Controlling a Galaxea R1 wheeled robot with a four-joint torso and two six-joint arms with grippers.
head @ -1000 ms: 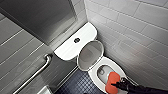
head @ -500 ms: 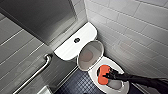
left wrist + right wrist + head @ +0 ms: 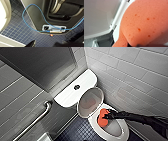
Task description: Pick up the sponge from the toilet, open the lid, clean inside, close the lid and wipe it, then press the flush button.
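White glazed wall tiles [image 3: 130, 69] close off the right and far sides of this small washroom, with a dull steel panel [image 3: 42, 64] on the left wall and a dark blue mosaic floor [image 3: 75, 133] below. A brushed metal grab rail [image 3: 37, 122] runs along the left wall, low down.

I have the white glossy ceramic toilet [image 3: 72, 95] in the corner, and a small dark round flush button [image 3: 76, 86] sits in the middle of its flat cistern top. The white oval lid [image 3: 90, 100] stands raised, leaning back toward the cistern, so its greyish hollow underside faces me and the bowl is open.

My right arm comes in from the right over the bowl. The right gripper [image 3: 108, 116] has its black fingers [image 3: 110, 115] clamped on the small orange-red porous sponge [image 3: 102, 119], which lies at the far left of the bowl, against the rim just below the raised lid. On the right wrist camera the sponge [image 3: 144, 25] looms large, with the pale lid [image 3: 96, 16] beyond it.

On the left wrist camera I see the blue floor [image 3: 16, 27] and a thin blue cable [image 3: 31, 7] looping across dark robot housing. On that side the grip is released.
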